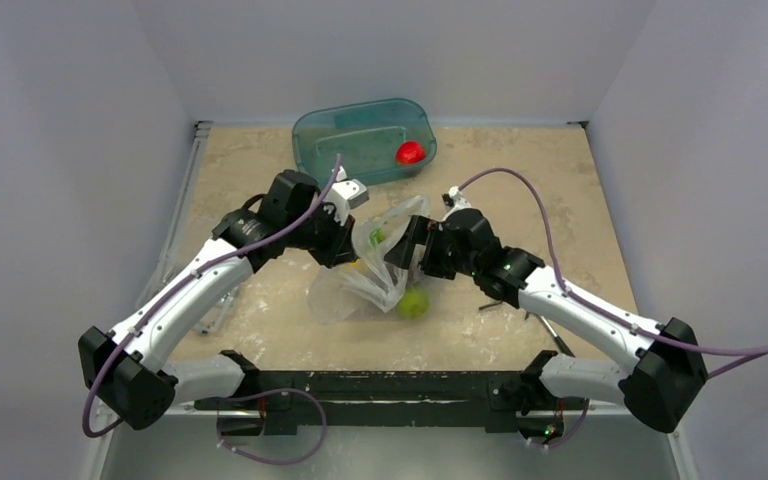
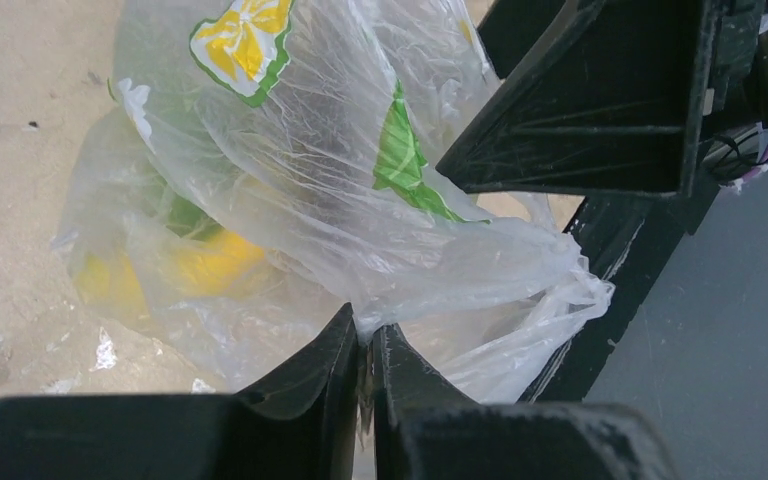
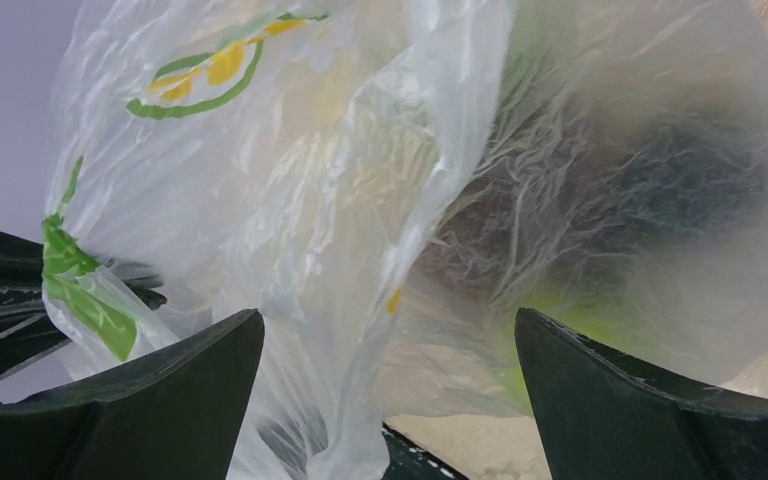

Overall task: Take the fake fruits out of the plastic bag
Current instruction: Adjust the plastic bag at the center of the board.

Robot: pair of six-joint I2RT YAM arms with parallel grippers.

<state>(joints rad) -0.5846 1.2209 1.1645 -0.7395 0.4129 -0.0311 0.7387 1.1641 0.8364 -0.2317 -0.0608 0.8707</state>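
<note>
Mid-frame in the top view, the plastic bag [image 1: 350, 295] sat btwn the two claws, w/ its long side running from upper right down to lower left. On its left, the left claw [image 2: 365, 325] was pinched almost shut on a thin fold of the bag, so it had hold of the bag. On its right, the right claw [image 3: 388, 315] was wide open & held nothing; bag film hung right in front of it, partly inside its gap. A yellow banana [image 2: 210, 262] showed thru the film at center left of the left wrist view, inside the bag. A round green fruit [image 1: 413, 302] lay at the bag's lower right edge, just below the right claw; couldn't tell if it was in or out. My guess: the right claw was nearer that fruit, so it was the one to go for it, w/ the left one holding the bag.
</note>
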